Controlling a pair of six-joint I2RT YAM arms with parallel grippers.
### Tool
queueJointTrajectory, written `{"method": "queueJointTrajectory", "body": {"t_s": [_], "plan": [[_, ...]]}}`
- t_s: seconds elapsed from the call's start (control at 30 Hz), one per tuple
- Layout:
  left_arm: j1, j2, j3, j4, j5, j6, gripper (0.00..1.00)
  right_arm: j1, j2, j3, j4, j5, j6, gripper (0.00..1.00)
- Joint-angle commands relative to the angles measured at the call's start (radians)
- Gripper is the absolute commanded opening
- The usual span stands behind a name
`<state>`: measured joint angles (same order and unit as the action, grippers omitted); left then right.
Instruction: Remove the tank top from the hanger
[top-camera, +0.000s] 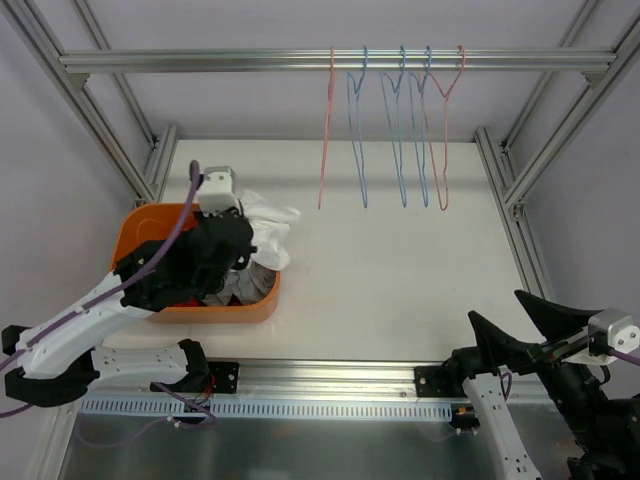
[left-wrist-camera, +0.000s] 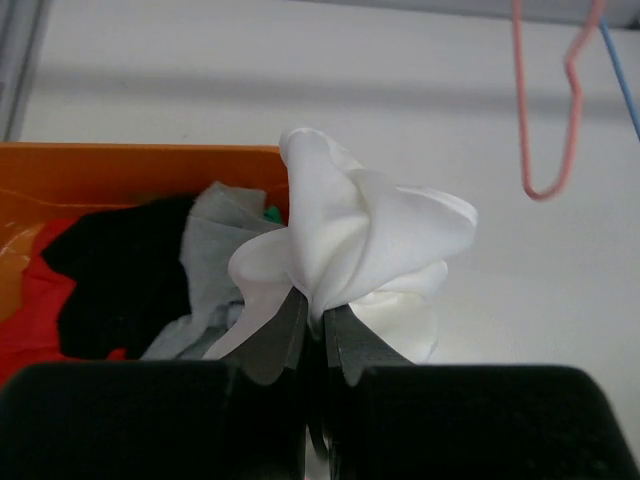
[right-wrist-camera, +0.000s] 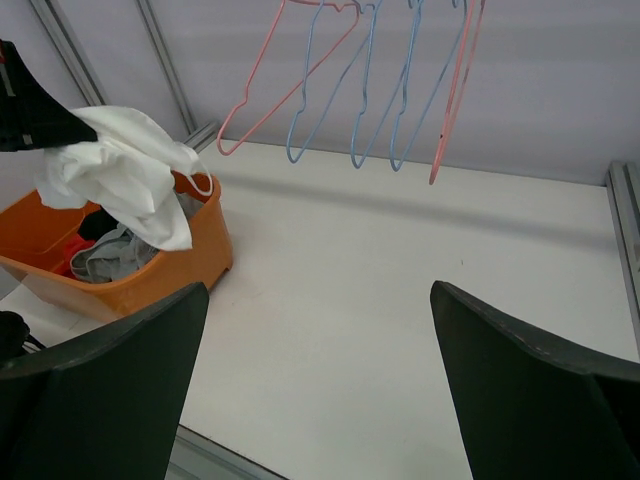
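Note:
My left gripper (left-wrist-camera: 318, 318) is shut on a bunched white tank top (left-wrist-camera: 365, 235) and holds it over the right rim of an orange bin (top-camera: 235, 311). The top also shows in the top view (top-camera: 268, 228) and in the right wrist view (right-wrist-camera: 120, 170), hanging above the bin. Several bare wire hangers (top-camera: 400, 120), pink and blue, hang from the rail at the back; no garment is on them. My right gripper (top-camera: 520, 325) is open and empty at the near right edge of the table.
The orange bin (left-wrist-camera: 120, 160) holds black, grey and red clothes. Aluminium frame posts stand at both sides of the white table (top-camera: 400, 270). A pink hanger (left-wrist-camera: 560, 110) hangs beyond the tank top in the left wrist view.

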<state>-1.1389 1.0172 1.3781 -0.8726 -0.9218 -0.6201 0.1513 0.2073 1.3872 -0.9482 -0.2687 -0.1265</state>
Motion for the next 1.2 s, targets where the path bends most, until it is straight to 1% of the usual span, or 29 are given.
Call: {"method": "queueJointTrajectory", "body": {"t_s": [0.0,0.03,0.1,0.13,0.2,0.23,0.27,0.3,0.33,0.37,0.4,0.43,0.47,0.5,0.6,0.67,0.77,0.8,0.83,0.87,0.93,1.0,1.03,1.07,1.1,1.13,1.17], "plan": [[0.140,-0.046,0.012,-0.026,0.018,0.065,0.00,0.008,0.014,-0.016,0.060,-0.001,0.027,1.00],[0.218,-0.055,-0.013,-0.023,0.065,0.065,0.00,0.007,0.014,-0.023,0.065,-0.003,0.031,1.00],[0.289,-0.066,-0.039,-0.023,0.110,0.051,0.00,0.007,0.012,-0.031,0.077,-0.009,0.037,0.99],[0.357,-0.066,-0.068,-0.028,0.136,0.042,0.00,0.008,0.014,-0.034,0.080,-0.012,0.045,1.00],[0.448,-0.078,-0.111,-0.034,0.187,0.013,0.00,0.007,0.017,-0.040,0.094,-0.026,0.056,1.00],[0.502,-0.088,-0.163,-0.035,0.224,-0.024,0.00,0.007,0.020,-0.045,0.100,-0.030,0.062,0.99],[0.606,-0.103,-0.192,-0.037,0.289,-0.041,0.00,0.008,0.020,-0.047,0.107,-0.038,0.070,1.00],[0.648,-0.114,-0.220,-0.039,0.302,-0.082,0.00,0.008,0.021,-0.048,0.111,-0.049,0.071,0.99],[0.688,-0.124,-0.281,-0.040,0.307,-0.102,0.00,0.007,0.021,-0.051,0.114,-0.052,0.073,1.00],[0.759,-0.143,-0.312,-0.042,0.304,-0.125,0.00,0.007,0.020,-0.053,0.115,-0.053,0.074,0.99],[0.790,-0.150,-0.341,-0.042,0.299,-0.168,0.00,0.008,0.021,-0.054,0.115,-0.056,0.074,0.99],[0.823,-0.152,-0.393,-0.040,0.296,-0.187,0.00,0.007,0.020,-0.056,0.115,-0.058,0.074,0.99],[0.856,-0.137,-0.413,-0.039,0.296,-0.202,0.00,0.007,0.020,-0.060,0.115,-0.061,0.076,0.99],[0.914,-0.122,-0.428,-0.034,0.305,-0.236,0.00,0.008,0.018,-0.063,0.114,-0.066,0.079,1.00],[0.971,-0.042,-0.478,0.004,0.322,-0.268,0.00,0.007,0.011,-0.086,0.120,-0.078,0.088,0.99],[0.975,0.012,-0.488,0.023,0.340,-0.270,0.00,0.007,0.004,-0.102,0.124,-0.087,0.091,1.00],[0.975,0.031,-0.498,0.046,0.374,-0.270,0.00,0.008,0.003,-0.138,0.123,-0.116,0.091,0.99],[0.975,0.023,-0.499,0.049,0.379,-0.262,0.06,0.007,0.004,-0.158,0.123,-0.121,0.090,1.00],[0.975,0.020,-0.495,0.050,0.386,-0.253,0.17,0.007,0.007,-0.169,0.123,-0.124,0.090,1.00],[0.975,0.000,-0.487,0.047,0.394,-0.236,0.37,0.007,0.007,-0.180,0.121,-0.122,0.091,0.99],[0.975,-0.040,-0.464,0.043,0.428,-0.187,0.69,0.007,0.014,-0.201,0.095,-0.096,0.090,0.99],[0.975,-0.133,-0.441,0.038,0.446,-0.127,0.78,0.007,0.044,-0.205,0.062,-0.046,0.077,0.99],[0.975,-0.162,-0.404,0.034,0.454,-0.101,0.92,0.007,0.056,-0.203,0.043,-0.029,0.073,0.99],[0.975,-0.213,-0.380,0.014,0.469,-0.072,0.99,0.007,0.069,-0.201,0.008,0.012,0.064,0.99],[0.975,-0.233,-0.354,-0.006,0.474,-0.025,0.99,0.007,0.082,-0.200,-0.010,0.035,0.057,0.99],[0.975,-0.247,-0.293,-0.028,0.478,-0.001,0.99,0.007,0.110,-0.197,-0.027,0.058,0.056,0.99],[0.975,-0.267,-0.262,-0.064,0.509,0.028,0.99,0.007,0.122,-0.194,-0.062,0.106,0.051,0.99]]}}
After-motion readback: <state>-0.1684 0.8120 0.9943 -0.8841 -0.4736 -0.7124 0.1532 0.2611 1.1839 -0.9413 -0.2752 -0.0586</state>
